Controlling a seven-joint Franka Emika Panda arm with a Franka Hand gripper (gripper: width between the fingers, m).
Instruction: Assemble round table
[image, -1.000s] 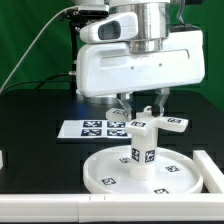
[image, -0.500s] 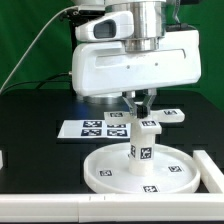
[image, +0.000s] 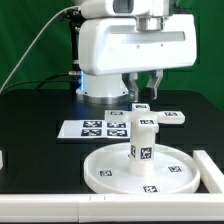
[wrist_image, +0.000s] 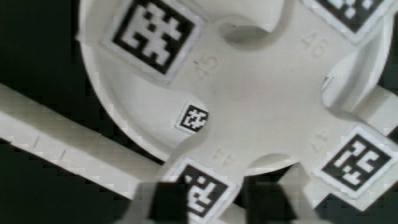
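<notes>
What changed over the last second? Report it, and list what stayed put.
The gripper closed at the top of the leg, then rose and began to open; it now hangs nearly shut above it. The leg stayed upright on the hub of the round tabletop. The base piece turned with the leg; the marker board did not move.

leg upright on disc, tool above
</notes>
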